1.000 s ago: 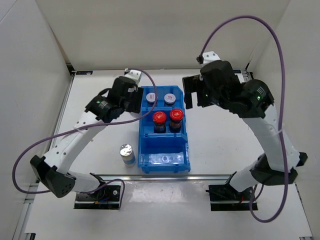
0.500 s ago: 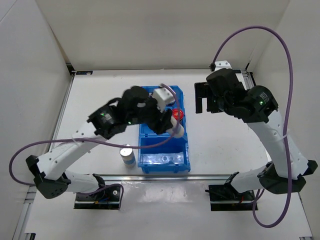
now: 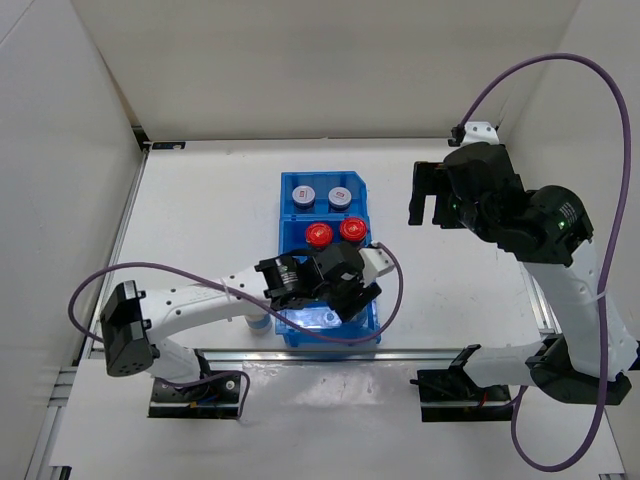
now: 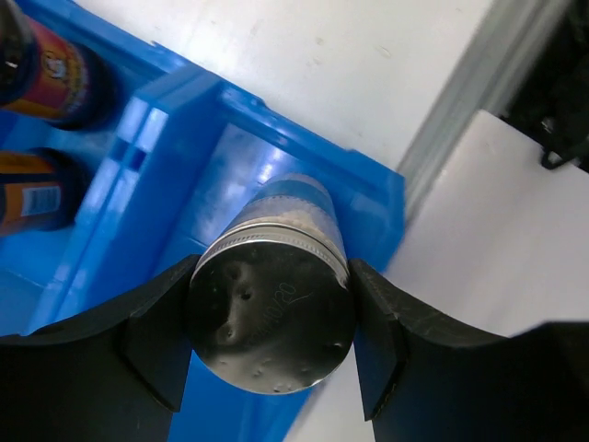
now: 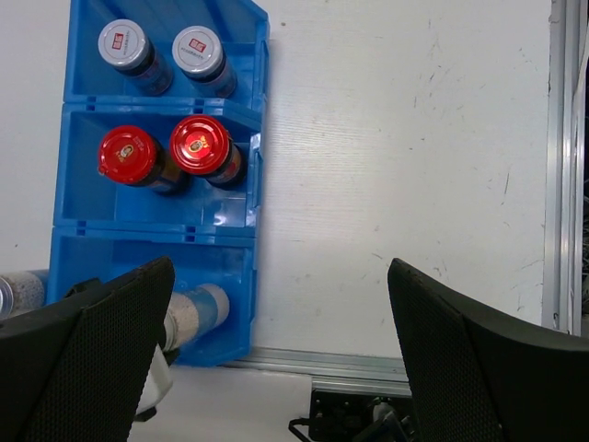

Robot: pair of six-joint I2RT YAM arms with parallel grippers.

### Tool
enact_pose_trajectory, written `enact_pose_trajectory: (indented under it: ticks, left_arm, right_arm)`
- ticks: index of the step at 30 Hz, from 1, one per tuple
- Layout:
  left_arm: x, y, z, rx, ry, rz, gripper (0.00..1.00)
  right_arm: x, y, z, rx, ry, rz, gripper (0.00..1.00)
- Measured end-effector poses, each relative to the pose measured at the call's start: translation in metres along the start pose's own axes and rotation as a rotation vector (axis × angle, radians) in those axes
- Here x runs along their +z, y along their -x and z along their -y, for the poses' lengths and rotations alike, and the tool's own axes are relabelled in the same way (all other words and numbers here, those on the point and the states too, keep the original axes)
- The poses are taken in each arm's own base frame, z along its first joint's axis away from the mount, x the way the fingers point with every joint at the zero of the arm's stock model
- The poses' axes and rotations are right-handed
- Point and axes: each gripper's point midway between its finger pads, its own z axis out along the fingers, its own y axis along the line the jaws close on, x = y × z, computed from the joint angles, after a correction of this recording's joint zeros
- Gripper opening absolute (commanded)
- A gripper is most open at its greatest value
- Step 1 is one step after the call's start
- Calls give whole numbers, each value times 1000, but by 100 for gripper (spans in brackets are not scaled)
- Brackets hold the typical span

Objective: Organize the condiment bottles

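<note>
The matte white counter (image 3: 200, 220) is carrying a glossy blue moulded tray (image 5: 64, 166) of three compartments, evidently one per matched pair. The right end effector (image 5: 279, 272) is hanging released, fingers wide apart, over bare counter beside the tray. The left end effector (image 4: 270, 336) is grasping a cylindrical silver-capped bottle (image 4: 271, 313) in the near compartment, probably to seat it there. Its twin (image 5: 17, 293) is waiting outside, just beside the tray. Red-capped bottles (image 5: 129, 155) are filling the middle, and grey-lidded bottles (image 5: 124, 41) the far compartment.
</note>
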Motion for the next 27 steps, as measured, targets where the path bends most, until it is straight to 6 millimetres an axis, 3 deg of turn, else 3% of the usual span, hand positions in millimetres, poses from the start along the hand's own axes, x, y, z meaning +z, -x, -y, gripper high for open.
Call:
enact_pose_trajectory:
  ticks: [6,8,9,10,15,19,22,25,27]
  left_arm:
    - [35,-4,-15,-12,107,-36,11]
    - [51,-10,-19,-4,143,-76,18]
    - [55,-4,-18,-10,150,-64,23]
    - [58,0,-19,-13,161,-63,46]
    - [58,1,-22,-18,191,-78,100]
    - [49,16,-30,-22,240,-54,100]
    - [32,43,-38,-26,291,-2,100]
    - [0,75,-51,-40,362,74,100]
    - [-26,81,-61,-56,410,103,100]
  right_arm:
    - [1,-1,0,2,-2,-3,100]
    - [2,-2,0,0,-3,-7,100]
    - [3,-3,0,-2,-3,-12,100]
    - [3,-4,-1,-4,-4,-15,100]
    - [4,-7,0,-7,-7,-20,100]
    - [6,-10,1,-12,-14,-28,100]
    - [7,-10,1,-13,-17,-29,100]
    - [8,-9,1,-4,-19,-22,100]
    - [8,-4,2,10,-26,-2,100]
